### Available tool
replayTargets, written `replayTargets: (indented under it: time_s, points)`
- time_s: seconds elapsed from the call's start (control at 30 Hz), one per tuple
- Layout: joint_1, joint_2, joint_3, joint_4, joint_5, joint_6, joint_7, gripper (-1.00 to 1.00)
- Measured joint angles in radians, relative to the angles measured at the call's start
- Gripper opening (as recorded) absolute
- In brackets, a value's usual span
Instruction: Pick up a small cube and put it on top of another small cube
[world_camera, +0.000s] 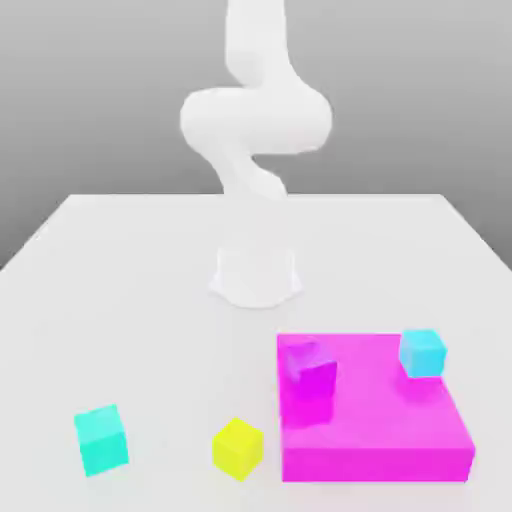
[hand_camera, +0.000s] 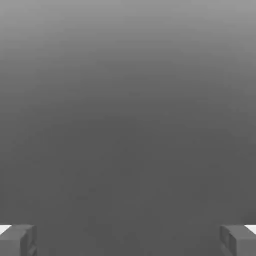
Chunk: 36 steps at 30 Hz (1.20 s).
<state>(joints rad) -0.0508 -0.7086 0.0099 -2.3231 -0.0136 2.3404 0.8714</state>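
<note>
The robot's jaws (hand_camera: 128, 241) are wide open. One finger (hand_camera: 19, 241) is on one side of the gap, and the other is across from it, well apart. Between and beyond the jaws there is just plain gray, dark close to them and lighter far from them.

On the exterior view's right, a broad, flat magenta block (world_camera: 380, 425), with top and front faces in view, flat on a pale, plain worktop (world_camera: 130, 300). Beyond the worktop's straight far edge, a smooth grey backdrop (world_camera: 100, 100), darker toward its base, lighter above.
</note>
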Motion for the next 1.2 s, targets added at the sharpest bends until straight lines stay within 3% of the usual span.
replayTargets:
  time_s: [0.53,0.8,0.97,1.0,1.2]
  points:
    - [-0.245,0.587,-0.031,-0.148,-0.07,0.259,0.445,0.0]
    - [-0.332,0.874,-0.064,-0.22,0.024,0.392,0.569,0.0]
    - [-0.35,1.055,-0.049,-0.199,0.064,0.529,0.56,0.0]
    - [-0.353,1.082,-0.046,-0.195,0.067,0.551,0.558,-1.0]
    - [-0.355,1.096,-0.044,-0.192,0.066,0.564,0.559,-1.0]
